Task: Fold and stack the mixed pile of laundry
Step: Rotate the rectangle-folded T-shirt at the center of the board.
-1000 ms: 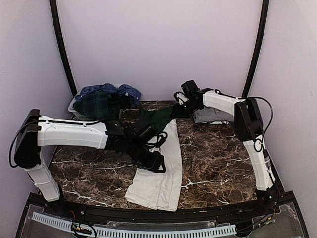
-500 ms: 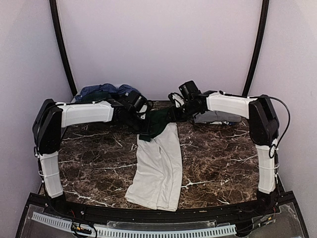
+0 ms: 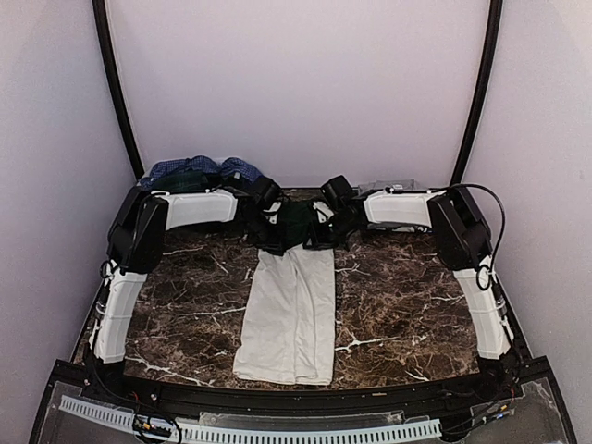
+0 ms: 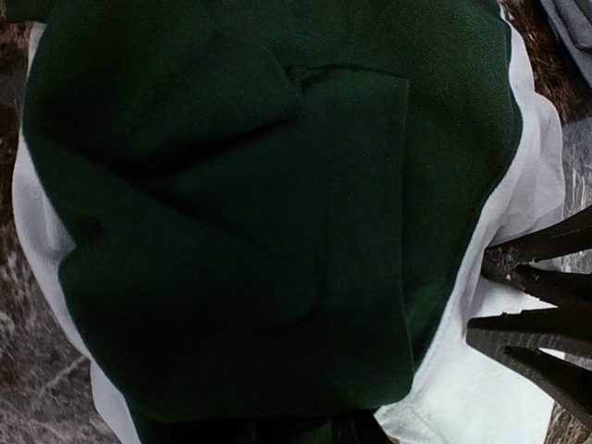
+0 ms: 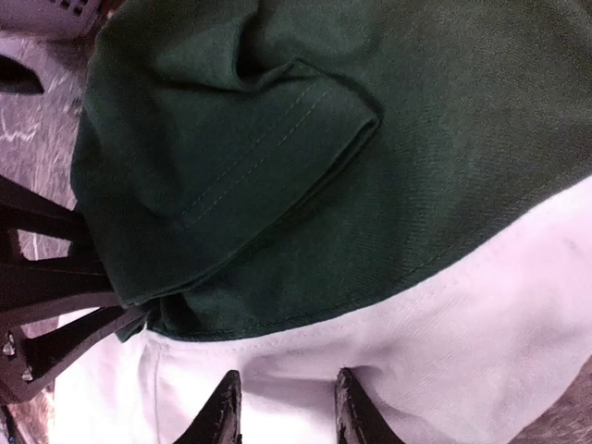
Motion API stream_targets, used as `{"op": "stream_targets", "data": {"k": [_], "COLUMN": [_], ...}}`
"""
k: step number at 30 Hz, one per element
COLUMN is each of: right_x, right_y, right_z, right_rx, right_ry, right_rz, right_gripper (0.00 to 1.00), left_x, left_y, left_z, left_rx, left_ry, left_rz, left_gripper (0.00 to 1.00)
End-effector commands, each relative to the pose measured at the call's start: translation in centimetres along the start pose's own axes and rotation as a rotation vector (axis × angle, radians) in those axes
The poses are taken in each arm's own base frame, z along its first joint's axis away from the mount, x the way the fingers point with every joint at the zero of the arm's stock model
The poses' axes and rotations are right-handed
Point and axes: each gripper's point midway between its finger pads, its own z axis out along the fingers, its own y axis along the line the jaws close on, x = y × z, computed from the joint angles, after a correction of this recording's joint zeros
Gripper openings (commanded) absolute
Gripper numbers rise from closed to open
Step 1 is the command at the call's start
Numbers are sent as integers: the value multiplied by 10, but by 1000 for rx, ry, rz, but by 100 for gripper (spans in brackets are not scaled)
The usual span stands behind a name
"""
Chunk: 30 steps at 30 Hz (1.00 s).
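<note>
The white tee with dark green sleeves lies folded lengthwise down the middle of the marble table, its green end at the far side. My left gripper sits at the left of that green end. In the left wrist view green cloth drapes over its jaws, which are partly open. My right gripper is at the right of it, and its fingertips are parted over the white cloth just below the green hem. The rest of the laundry pile sits at the back left.
The basket shows only as a pale slatted corner in the right wrist view. A grey garment lies at the back right, behind the right arm. The table's front rail runs along the near edge.
Both grippers came together at the tee's far end and the tee now lies straight. One second ago the left gripper was low on the tee's middle, and it moved to the far end.
</note>
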Motion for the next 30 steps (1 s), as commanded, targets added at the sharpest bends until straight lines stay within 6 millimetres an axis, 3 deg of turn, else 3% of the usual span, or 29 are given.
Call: {"op": "stream_targets", "data": {"k": [1, 5, 8, 12, 14, 16, 19, 20, 21, 22, 23, 24, 26, 30], "right_x": [-26, -59, -87, -111, -116, -96, -61, -43, -25, -7, 14, 33, 65, 114], "right_y": [-32, -49, -47, -15, 15, 30, 57, 65, 70, 76, 80, 85, 95, 114], "right_z": [8, 13, 3, -40, -81, -99, -124, -126, -127, -127, -124, -121, -115, -109], "right_rx": [60, 68, 48, 0, -55, -68, -111, -119, -122, -132, -141, -149, -168, -181], "right_ry": [-46, -96, -144, -193, -236, -218, -178, -149, -126, -100, -65, -36, 19, 96], "right_rz": [38, 29, -3, -58, -88, -100, -109, -106, -99, -96, -76, -70, -44, -19], "right_gripper": [32, 33, 35, 43, 46, 48, 49, 48, 47, 47, 47, 47, 45, 43], "left_x": [-5, -30, -57, -85, -90, -83, -51, -44, -23, -16, 5, 11, 49, 96], "left_y": [29, 43, 43, 32, 23, 10, -7, -22, -17, -27, -21, -26, -21, -28], "left_z": [18, 28, 13, -39, -72, -102, -137, -160, -151, -170, -160, -175, -167, -163], "left_rx": [-50, -33, -17, -1, 22, 57, 48, 62, 33, 54, 58, 82, 107, 114], "left_ry": [54, 14, -44, -131, -162, -179, -217, -255, -231, -258, -222, -245, -187, -130], "left_rz": [-19, -63, -62, -23, -14, 6, 79, 110, 108, 114, 86, 76, 41, 47], "left_gripper": [26, 31, 38, 47, 50, 52, 55, 56, 57, 57, 57, 57, 57, 56]}}
